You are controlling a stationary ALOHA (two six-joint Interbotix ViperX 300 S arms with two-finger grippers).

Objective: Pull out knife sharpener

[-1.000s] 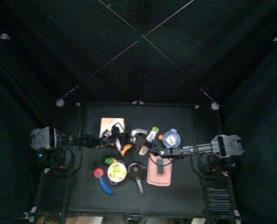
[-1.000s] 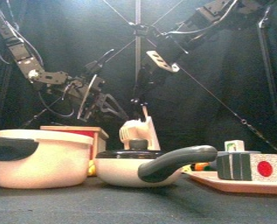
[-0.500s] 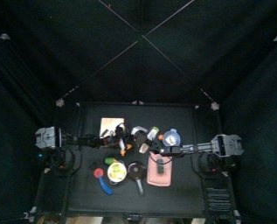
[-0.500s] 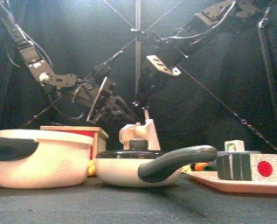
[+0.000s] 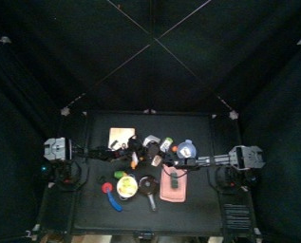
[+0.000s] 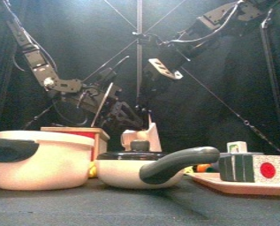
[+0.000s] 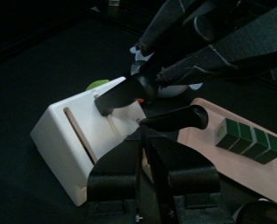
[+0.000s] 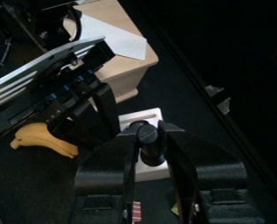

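A black handle, standing up from the white knife block (image 8: 141, 120), sits between my right gripper's (image 8: 147, 150) jaws, which are shut on it. In the front view that gripper (image 6: 166, 68) hangs high above the table, a pale piece showing in it. My left gripper (image 7: 135, 108) is shut on a black handle, its fingers close together just over the top of the white knife block. In the front view it (image 6: 114, 104) hangs behind the pots. In the top view the left gripper (image 5: 130, 147) and the right gripper (image 5: 169, 159) are close together mid-table by the tan box (image 5: 121, 136).
A white pot (image 6: 41, 161) and a pan with a long handle (image 6: 148, 166) stand at the front. A pink tray (image 6: 230, 182) with a dark-green block (image 7: 248, 140) lies to the right. A banana (image 8: 44, 140) lies near the tan box.
My left arm has reached further right, toward the table's middle, and its gripper now hangs over the white knife block. My right gripper has hardly moved, still holding the black handle.
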